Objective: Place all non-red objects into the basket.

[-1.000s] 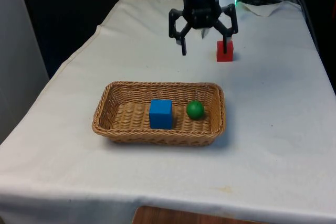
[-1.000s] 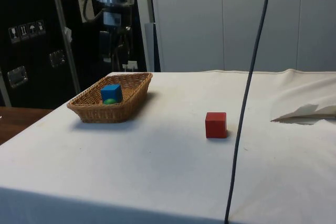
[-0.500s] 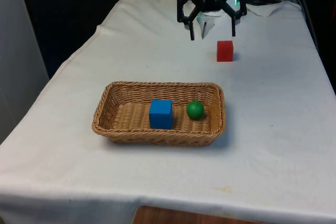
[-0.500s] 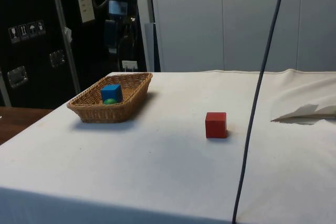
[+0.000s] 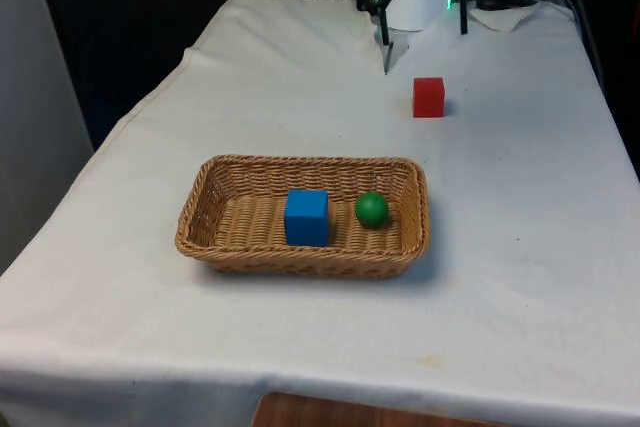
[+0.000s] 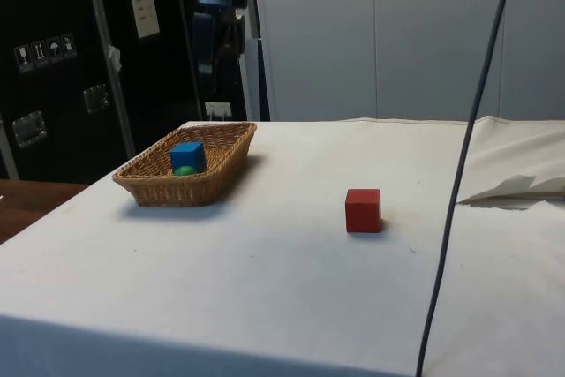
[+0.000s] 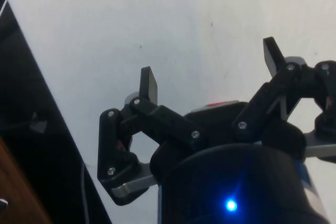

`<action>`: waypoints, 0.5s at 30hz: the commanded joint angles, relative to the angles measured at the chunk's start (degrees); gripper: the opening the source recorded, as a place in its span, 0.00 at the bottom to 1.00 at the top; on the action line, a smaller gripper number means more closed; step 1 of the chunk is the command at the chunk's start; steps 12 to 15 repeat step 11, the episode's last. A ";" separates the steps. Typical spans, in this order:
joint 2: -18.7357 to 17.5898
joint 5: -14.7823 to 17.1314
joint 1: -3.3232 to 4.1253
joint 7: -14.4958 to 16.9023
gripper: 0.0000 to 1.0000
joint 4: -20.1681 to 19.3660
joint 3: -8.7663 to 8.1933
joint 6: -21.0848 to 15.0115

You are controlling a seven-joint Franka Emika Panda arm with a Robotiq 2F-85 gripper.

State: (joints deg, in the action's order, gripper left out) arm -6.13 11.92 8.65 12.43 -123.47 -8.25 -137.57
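1. A wicker basket (image 5: pixel 302 215) is seen on the white-clothed counter (image 5: pixel 520 277); a blue cube (image 5: pixel 306 217) and a green ball (image 5: pixel 372 210) are held inside it, side by side, the ball towards the front view's right.
2. A red cube (image 5: pixel 428 97) is set alone on the cloth, well apart from the basket.
3. The end effector (image 5: pixel 424 22) is raised above the counter near the basket, short of the red cube; its fingers (image 7: pixel 149 84) are spread wide and nothing is held between them.
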 commanded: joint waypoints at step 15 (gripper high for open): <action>5.21 -0.23 0.06 -0.57 1.00 -4.87 0.80 0.11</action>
